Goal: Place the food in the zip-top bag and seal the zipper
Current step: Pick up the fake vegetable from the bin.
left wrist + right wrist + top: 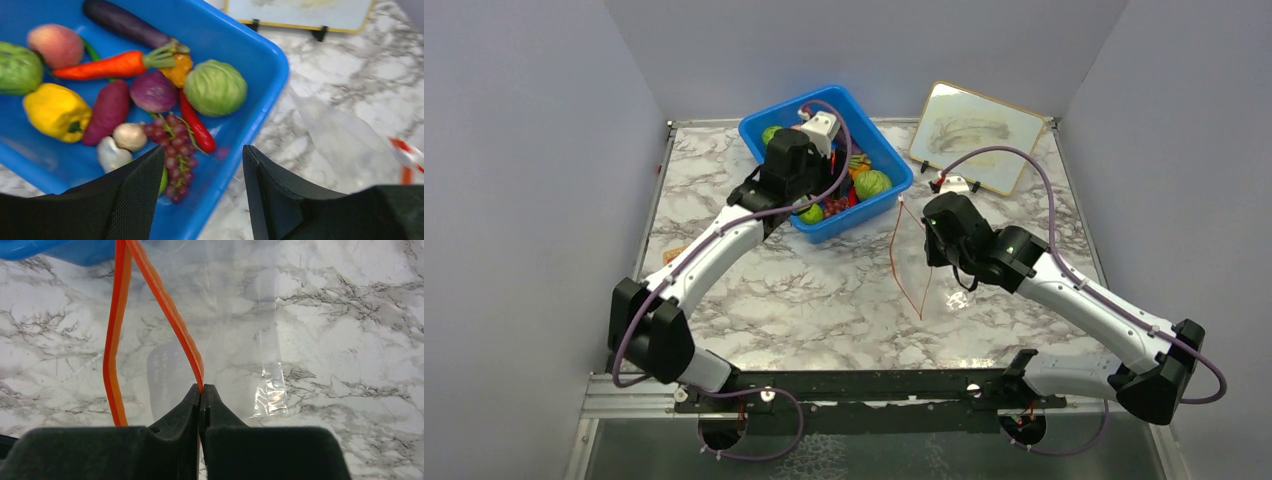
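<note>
the left gripper (pixel 202 156) hangs over the blue plastic bin (pixel 272 57), its black jaws spread wide with nothing between them. in the left wrist view the bin holds the toy food: a green cabbage (pixel 17 67) and a peach (pixel 55 45) at 9 o'clock, a yellow pepper (pixel 55 111) just below them, an orange carrot (pixel 107 66) lying across the middle, a dark purple eggplant (pixel 125 24) at 12 o'clock, a second green cabbage (pixel 215 87) at 3 o'clock near the wall, and a red chili (pixel 197 125) beside a bunch of red-purple grapes (pixel 172 145) toward 6 o'clock, just ahead of the jaws. from above, the bin sits at about 11 o'clock on the grey-veined marble table (pixel 824 300). at 4 o'clock from the bin, just beside its corner, is the clear crinkly zip-top bag (pixel 240 340), its red-orange zipper (pixel 167 310) parted into two strands so the mouth gapes. the right gripper (pixel 201 388) is clamped tight on one strand of the zipper; the other strand bows away toward 9 o'clock in the right wrist view. at 1 o'clock on the table a white board in a pale wooden frame (pixel 974 135) leans on small black feet.
</note>
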`<state>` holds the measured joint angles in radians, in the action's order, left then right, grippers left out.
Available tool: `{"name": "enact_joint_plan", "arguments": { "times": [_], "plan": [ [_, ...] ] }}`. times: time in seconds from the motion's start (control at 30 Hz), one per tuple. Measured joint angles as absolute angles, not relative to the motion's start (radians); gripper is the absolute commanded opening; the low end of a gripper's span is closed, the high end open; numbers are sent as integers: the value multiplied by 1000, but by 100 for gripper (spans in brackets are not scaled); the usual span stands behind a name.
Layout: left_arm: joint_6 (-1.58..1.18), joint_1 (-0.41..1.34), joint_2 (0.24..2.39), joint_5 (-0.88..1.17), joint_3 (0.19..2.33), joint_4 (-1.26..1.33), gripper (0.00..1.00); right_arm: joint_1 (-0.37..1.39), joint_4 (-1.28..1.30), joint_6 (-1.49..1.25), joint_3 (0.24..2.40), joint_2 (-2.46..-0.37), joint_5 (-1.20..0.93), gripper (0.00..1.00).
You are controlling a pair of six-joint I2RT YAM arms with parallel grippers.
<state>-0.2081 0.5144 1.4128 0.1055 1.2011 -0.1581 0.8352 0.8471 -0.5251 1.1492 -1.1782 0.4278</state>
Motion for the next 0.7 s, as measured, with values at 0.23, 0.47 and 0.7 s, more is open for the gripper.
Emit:
{"name": "enact_joint_plan", "arguments": {
  "times": [0.23, 0.47, 0.7],
  "plan": [
    [-96, 464, 1640, -18, 1469, -305, 61, 835, 808, -516, 1127, -1125, 402, 1],
    [88, 434, 1842, -62, 1613, -399, 64, 835, 803, -502, 1103, -1088, 390, 1],
    [325, 405, 2056, -51, 1855, -518, 65, 835, 810, -496, 1087, -1070, 364, 1]
  ]
}}
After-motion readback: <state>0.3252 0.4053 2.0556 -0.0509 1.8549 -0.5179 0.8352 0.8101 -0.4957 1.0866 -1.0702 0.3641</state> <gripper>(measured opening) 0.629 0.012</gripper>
